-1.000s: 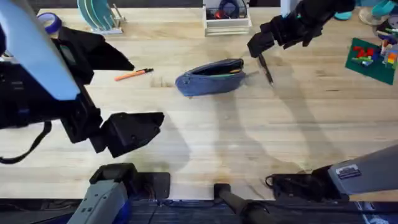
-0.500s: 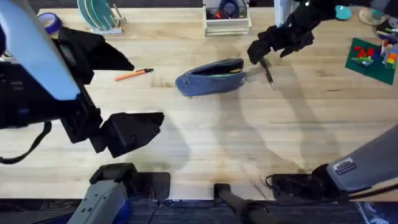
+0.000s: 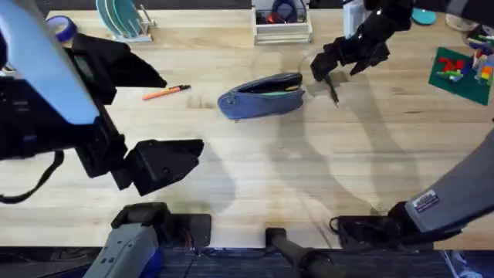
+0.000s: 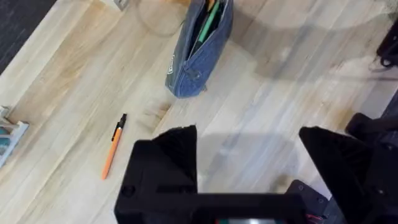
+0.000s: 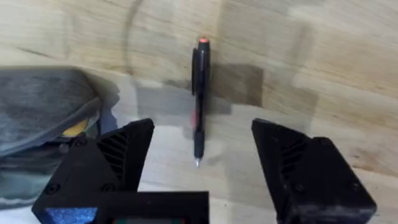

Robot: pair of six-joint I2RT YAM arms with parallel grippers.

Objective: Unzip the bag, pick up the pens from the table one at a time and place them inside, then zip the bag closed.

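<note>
R gripper (image 5: 199, 168) spread wide, empty, hovering over black pen (image 5: 198, 99) on table (image 3: 324, 170), just right of bag (image 3: 261, 96). Bag unzipped, green/yellow items inside. R arm reaches far fwd. L gripper (image 4: 249, 168) spread, empty, raised; orange pen (image 4: 112, 147) left of bag.

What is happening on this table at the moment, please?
The right gripper is open above the black pen, which lies on the table beside the bag. The bag is unzipped, with something green and yellow inside. The orange pen lies apart on the table, untouched. The left gripper is open above bare wood and holds nothing.
</note>
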